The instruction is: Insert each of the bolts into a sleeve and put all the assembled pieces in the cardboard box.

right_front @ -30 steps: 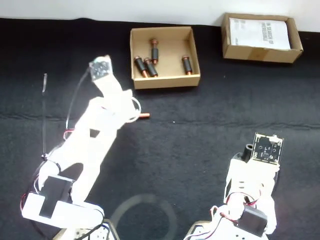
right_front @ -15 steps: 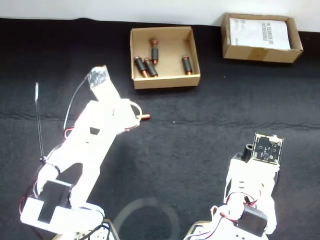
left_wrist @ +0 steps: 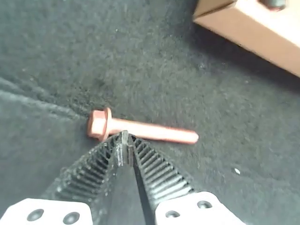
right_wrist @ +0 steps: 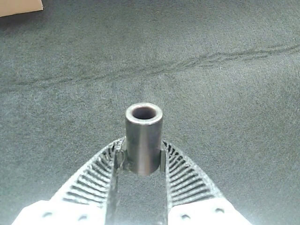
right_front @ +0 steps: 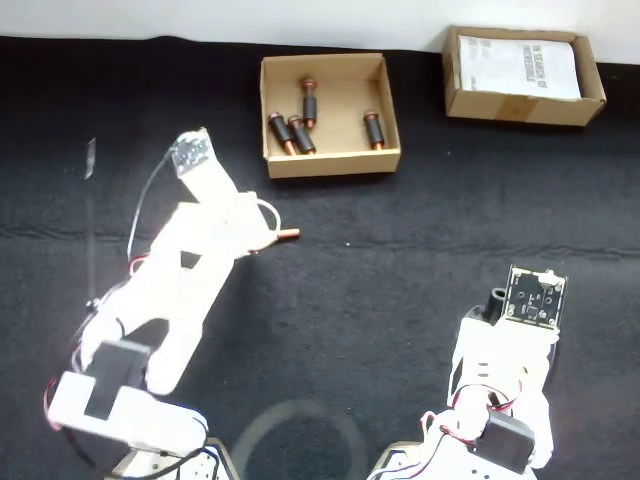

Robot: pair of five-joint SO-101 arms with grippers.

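Well, the bolt (left_wrist: 143, 131) lay on the black mat (right_front: 400, 260), its shank crossing just ahead of my left gripper (left_wrist: 123, 140) and touching the tips. That gripper was clenched, with nothing between its jaws as far as I could see. My right gripper (right_wrist: 142, 152) grasped the sleeve (right_wrist: 143, 138), bore facing outward, well apart from the bolt. The cardboard box (right_front: 330, 163), beyond the bolt, held four assembled pieces (right_front: 291, 133). I judged this the bolt pickup: next, spread the jaws, straddle the shank, close. Since a second before, my left arm (right_front: 190, 270) had shifted slightly; the bolt had hardly moved.
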